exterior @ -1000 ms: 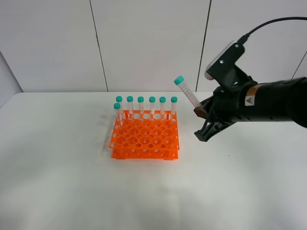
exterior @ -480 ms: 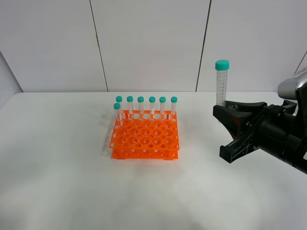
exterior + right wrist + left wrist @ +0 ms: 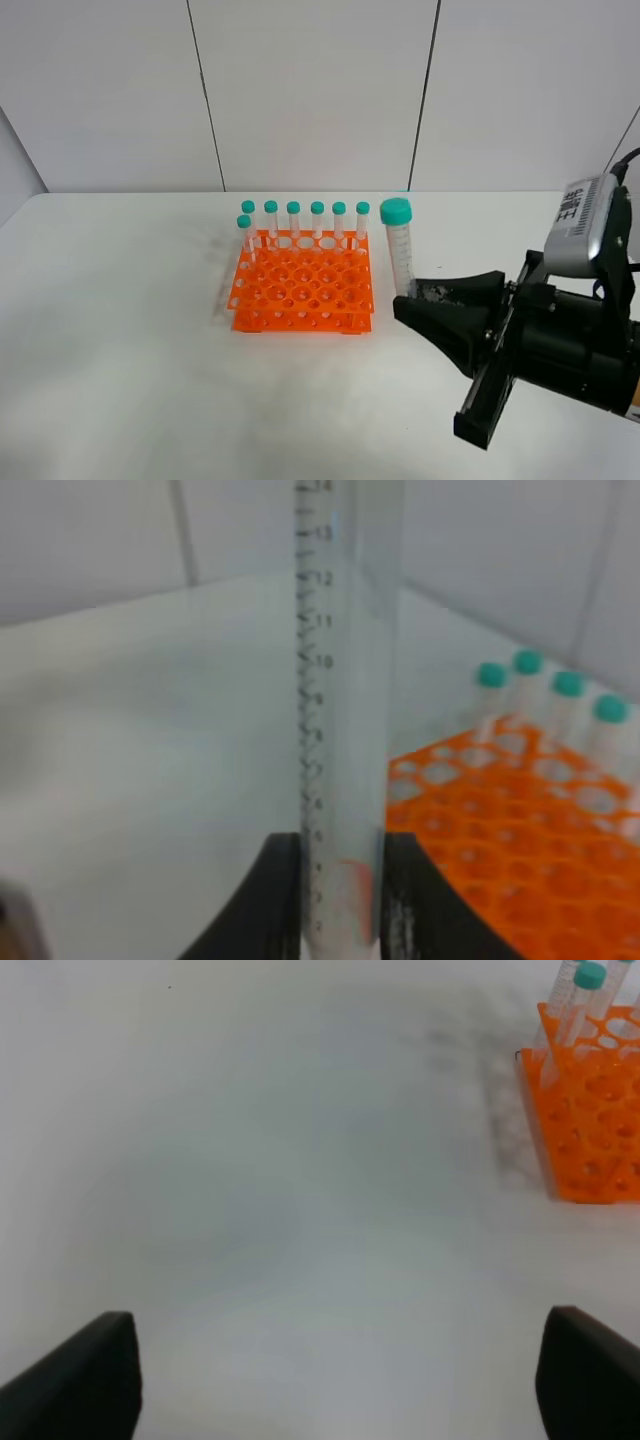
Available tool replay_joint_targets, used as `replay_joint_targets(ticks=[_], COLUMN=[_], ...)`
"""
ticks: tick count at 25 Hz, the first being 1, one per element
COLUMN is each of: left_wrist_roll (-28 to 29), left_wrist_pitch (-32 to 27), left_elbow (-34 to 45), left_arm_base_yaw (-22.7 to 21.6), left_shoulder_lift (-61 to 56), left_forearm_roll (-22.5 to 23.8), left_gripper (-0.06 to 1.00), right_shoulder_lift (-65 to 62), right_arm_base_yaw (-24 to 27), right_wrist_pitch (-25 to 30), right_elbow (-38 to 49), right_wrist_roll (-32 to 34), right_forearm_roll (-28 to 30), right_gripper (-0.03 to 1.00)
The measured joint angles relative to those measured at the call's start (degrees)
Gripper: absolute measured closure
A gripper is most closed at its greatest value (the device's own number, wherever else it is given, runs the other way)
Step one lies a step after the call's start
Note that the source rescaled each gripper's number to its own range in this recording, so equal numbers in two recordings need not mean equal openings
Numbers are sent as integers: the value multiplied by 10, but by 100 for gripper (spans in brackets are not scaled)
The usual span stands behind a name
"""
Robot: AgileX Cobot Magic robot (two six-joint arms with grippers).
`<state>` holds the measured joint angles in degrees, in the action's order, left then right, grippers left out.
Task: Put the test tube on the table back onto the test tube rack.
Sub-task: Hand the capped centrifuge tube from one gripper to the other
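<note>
**Right gripper (image 3: 412,297) clamped on slim clear plastic test tube (image 3: 401,255), teal screw cap up**

- Grasp: both black fingers (image 3: 275,890) pinch the tube's lower end. The pointed tip is hidden between them, so I can't tell how far it pokes through.
- Tube pose: close to vertical, off the large plain white table (image 3: 130,340), cap at the top. The right wrist view shows printed graduation marks running up the test tube (image 3: 345,680).
- Location: in the high view the tube sits just to the right of the bright orange plastic test tube rack (image 3: 303,287), near its right edge and apart from it. The right wrist view puts the rack (image 3: 500,825) beside and beyond the tube, not under it.
- Rack contents: seven other teal-capped tubes (image 3: 317,222) stand upright, six along the back row and one a row forward at the left end. The front holes show only orange.
- Left gripper (image 3: 335,1385): released, with dark fingers (image 3: 75,1380) spread wide at the two corners of its wrist view above bare table (image 3: 280,1210). A corner of the rack (image 3: 590,1120) with two capped tubes (image 3: 580,1000) shows at the edge of that view, well away from the fingers. That arm is out of frame in the high view.
</note>
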<state>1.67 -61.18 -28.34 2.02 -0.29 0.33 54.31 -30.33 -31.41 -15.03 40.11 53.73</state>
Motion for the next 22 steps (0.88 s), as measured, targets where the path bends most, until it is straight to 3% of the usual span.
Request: replay_joint_targets(ticks=[7,17,22], left_wrist_roll=[-3,-6,-36], left_wrist_pitch=[0,0,11], left_elbow=[0,0,-7], left_arm_base_yaw=[0,0,0], left_shoulder_lift=[0,0,0], left_forearm_roll=[0,1,-3], left_gripper=[11,11,11], right_shoulder_lift=[0,0,0], right_arm_base_yaw=[0,0,0], right_wrist_pitch=[-30,-54,-53], right_elbow=[0,0,0], right_wrist_roll=[28,14,10], right_forearm_roll=[76,71,67], right_gripper=[95,95,95])
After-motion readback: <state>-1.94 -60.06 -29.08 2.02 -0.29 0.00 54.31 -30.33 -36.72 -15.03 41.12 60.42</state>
